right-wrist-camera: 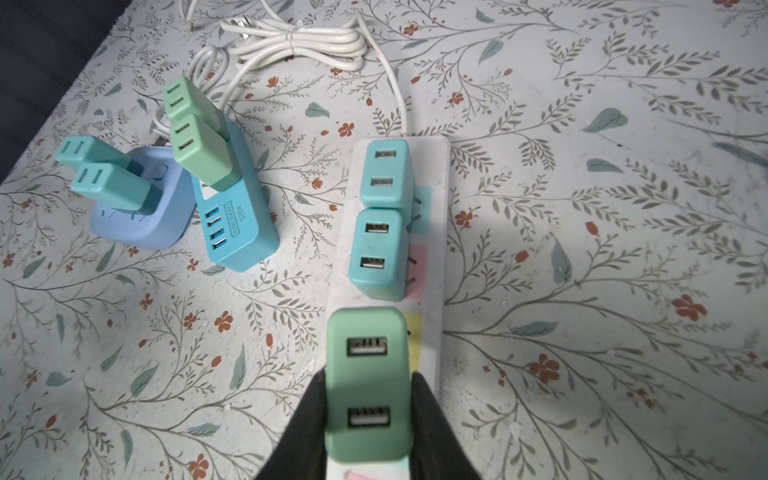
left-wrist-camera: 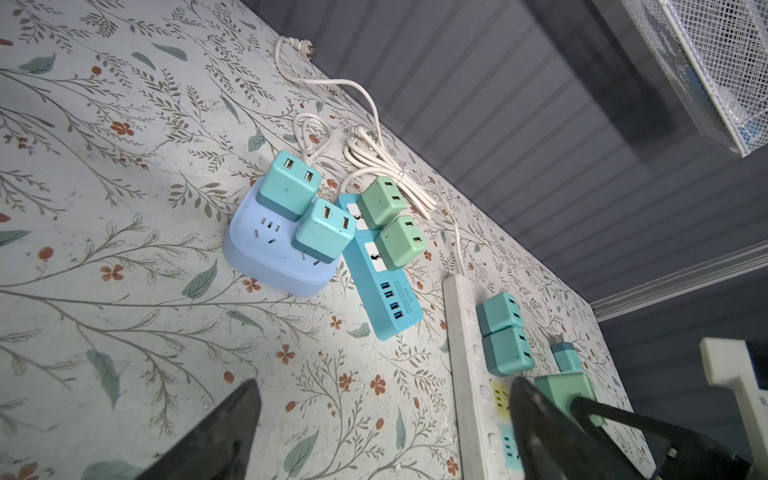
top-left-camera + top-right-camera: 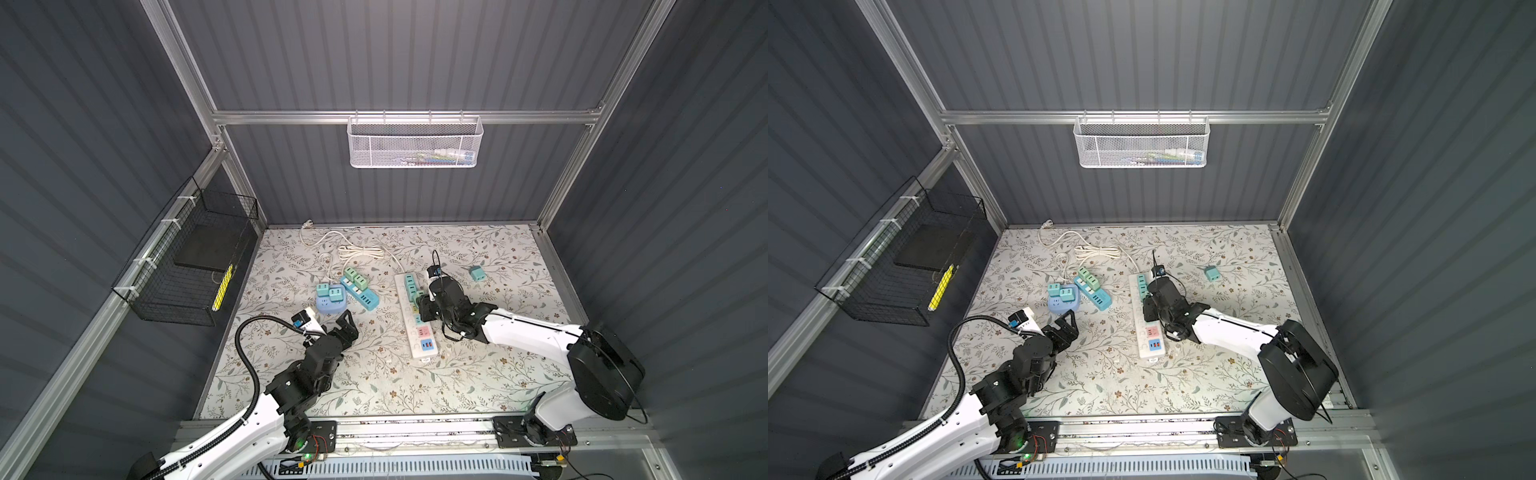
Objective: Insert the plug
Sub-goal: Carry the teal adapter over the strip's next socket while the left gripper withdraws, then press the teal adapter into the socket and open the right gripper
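Left arm's black end effector [image 3: 343,327], nearest the lens, hangs wide and empty above the floral-patterned surface [image 3: 415,386], probably so that it does not block the work. Further right, the black right end effector [image 1: 369,395] clamps the green square USB charger plug [image 1: 365,365] by its sides over the yellow-marked socket of the long white power strip [image 1: 434,166], so the pins can go straight down. Whether they are seated, I cannot tell.

Both top views overlook the table [image 3: 374,386]; wrist views sit close.

Green plug [image 1: 365,386] upright over white strip [image 1: 436,266]
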{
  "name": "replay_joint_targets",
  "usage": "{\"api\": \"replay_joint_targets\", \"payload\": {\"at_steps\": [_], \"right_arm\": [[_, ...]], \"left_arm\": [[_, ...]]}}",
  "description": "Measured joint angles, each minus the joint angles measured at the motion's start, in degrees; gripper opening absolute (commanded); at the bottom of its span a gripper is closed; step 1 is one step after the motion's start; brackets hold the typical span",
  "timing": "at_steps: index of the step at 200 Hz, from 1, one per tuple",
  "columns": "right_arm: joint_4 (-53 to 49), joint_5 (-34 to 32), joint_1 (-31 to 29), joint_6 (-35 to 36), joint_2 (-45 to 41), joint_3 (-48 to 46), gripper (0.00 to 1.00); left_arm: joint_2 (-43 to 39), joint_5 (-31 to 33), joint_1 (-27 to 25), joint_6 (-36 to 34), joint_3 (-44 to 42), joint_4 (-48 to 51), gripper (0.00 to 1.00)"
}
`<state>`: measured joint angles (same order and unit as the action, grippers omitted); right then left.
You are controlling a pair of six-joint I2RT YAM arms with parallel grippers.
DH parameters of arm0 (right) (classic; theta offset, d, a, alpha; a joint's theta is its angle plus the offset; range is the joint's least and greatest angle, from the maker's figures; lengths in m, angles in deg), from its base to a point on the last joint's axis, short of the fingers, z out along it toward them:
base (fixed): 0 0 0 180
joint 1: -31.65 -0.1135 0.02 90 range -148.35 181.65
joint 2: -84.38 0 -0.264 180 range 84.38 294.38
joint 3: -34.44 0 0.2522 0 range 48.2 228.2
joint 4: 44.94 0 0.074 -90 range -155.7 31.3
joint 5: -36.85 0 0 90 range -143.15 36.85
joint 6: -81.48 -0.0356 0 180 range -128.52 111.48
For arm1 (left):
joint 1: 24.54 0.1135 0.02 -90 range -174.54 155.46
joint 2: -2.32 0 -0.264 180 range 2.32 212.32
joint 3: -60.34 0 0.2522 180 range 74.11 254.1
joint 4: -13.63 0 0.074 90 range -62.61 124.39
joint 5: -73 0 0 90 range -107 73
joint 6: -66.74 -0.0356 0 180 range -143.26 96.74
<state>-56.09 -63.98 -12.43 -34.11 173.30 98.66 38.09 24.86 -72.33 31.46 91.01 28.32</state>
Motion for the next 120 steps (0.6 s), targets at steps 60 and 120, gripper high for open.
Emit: {"api": "replay_joint_targets", "payload": {"at_steps": [60,120], "right_arm": [[0.3,-2.5,-0.8,-0.5,3.1,0.1,0.21],[2.1,-4.3,-1.7,-1.4,4.9,0.5,0.20]], "left_arm": [[-0.8,0.5,0.0,0.0,0.0,0.8,0.94],[-4.4,0.7,0.0,0.0,0.0,2.9,0.95]]}}
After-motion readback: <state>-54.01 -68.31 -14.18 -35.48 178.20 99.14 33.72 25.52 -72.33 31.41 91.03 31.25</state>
